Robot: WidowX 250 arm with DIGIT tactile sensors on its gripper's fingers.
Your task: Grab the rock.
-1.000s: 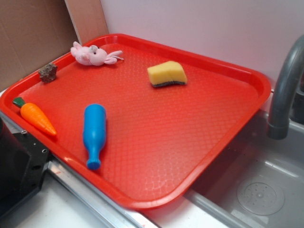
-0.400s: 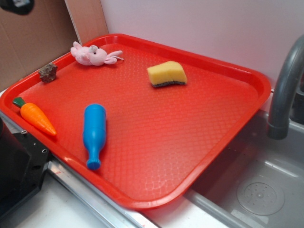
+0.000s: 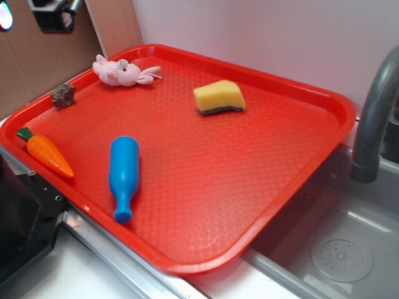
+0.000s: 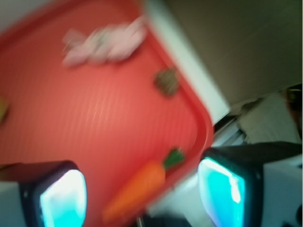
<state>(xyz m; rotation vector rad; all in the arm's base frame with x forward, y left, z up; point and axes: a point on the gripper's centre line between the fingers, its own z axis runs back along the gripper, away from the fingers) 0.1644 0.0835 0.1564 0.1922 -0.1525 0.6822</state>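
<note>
The rock (image 3: 63, 95) is a small brown-grey lump against the left rim of the red tray (image 3: 293, 187). In the blurred wrist view the rock (image 4: 166, 82) lies near the tray's right rim, far ahead of the jaws. My gripper (image 3: 28, 15) hangs high at the top left corner, above and behind the rock and well clear of it. From the wrist the gripper (image 4: 142, 196) is open, with its cyan pads (image 4: 64, 198) wide apart and nothing held between them.
On the tray lie a pink plush bunny (image 3: 121, 71), a yellow sponge (image 3: 219, 97), a blue bottle (image 3: 123, 174) and an orange carrot (image 3: 45, 152). A cardboard wall (image 3: 37, 56) stands behind the rock. A grey faucet (image 3: 374, 118) and sink (image 3: 336, 249) are at the right.
The gripper has come into the exterior view at the top left and moved right and down. Everything on the tray has stayed put.
</note>
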